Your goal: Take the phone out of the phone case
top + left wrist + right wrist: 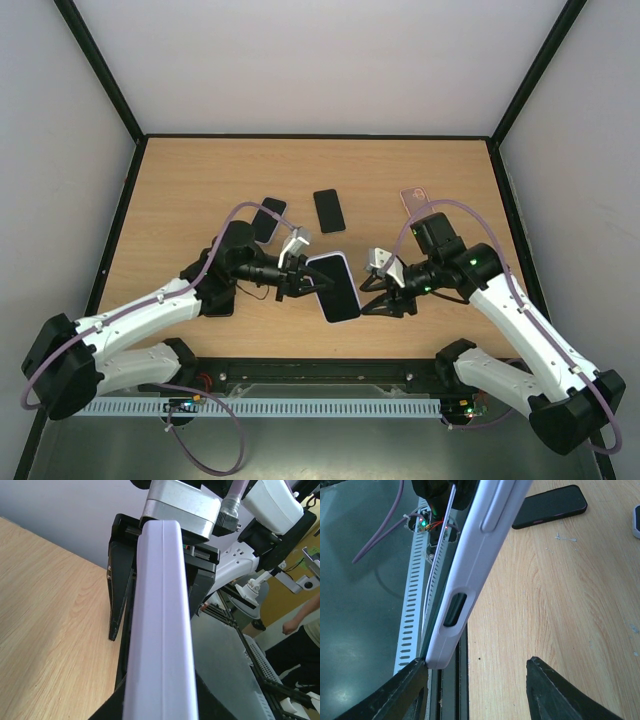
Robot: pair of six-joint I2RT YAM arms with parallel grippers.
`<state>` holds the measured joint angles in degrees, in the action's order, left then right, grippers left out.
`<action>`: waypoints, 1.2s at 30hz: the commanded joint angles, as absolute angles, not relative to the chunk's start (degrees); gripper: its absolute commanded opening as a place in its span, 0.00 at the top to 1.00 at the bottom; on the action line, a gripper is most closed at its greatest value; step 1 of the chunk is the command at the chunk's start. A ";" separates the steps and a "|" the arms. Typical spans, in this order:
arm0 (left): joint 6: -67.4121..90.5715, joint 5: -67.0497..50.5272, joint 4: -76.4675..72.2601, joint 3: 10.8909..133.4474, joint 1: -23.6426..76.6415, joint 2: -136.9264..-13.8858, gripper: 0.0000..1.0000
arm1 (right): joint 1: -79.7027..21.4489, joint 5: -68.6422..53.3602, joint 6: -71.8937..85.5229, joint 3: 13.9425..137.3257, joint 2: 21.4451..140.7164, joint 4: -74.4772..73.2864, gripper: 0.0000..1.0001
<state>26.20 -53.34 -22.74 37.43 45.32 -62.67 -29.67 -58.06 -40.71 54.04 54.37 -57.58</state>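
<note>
While the phone (337,292) is being housed in the lilac phone case (160,630), the pair is being held above the table (200,180) by the left gripper (303,283), whose jaws are being pressed together on the case's left side.

The right gripper (372,297) is being presented at the case's right side, jaws apart. One finger (405,692) is being shown at the case's end corner, perhaps touching it. The other finger (560,690) is well apart from the case, and nothing is being gripped there.

From overhead, the case's long axis is being seen running near-to-far, crosswise to the line between the grippers; its tilt cannot be told.

Judged: the case is being held off-centre from the right jaws, so centring is being called for before any pull.

Beyond the case, a black phone (329,210) is being seen flat on the table.
</note>
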 commanded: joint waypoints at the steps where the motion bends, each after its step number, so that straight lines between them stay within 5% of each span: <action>1: 26.71 -54.97 -28.30 38.97 46.65 -62.99 0.97 | -30.10 -57.24 -38.36 53.23 54.03 -54.55 0.48; 17: 29.53 -62.03 -30.28 39.38 47.43 -61.23 0.97 | -30.15 -52.63 -41.94 52.66 55.96 -53.90 0.49; 36: 27.45 -58.54 -25.03 41.12 48.37 -60.34 0.97 | -30.23 -48.10 -38.66 50.75 53.75 -48.82 0.37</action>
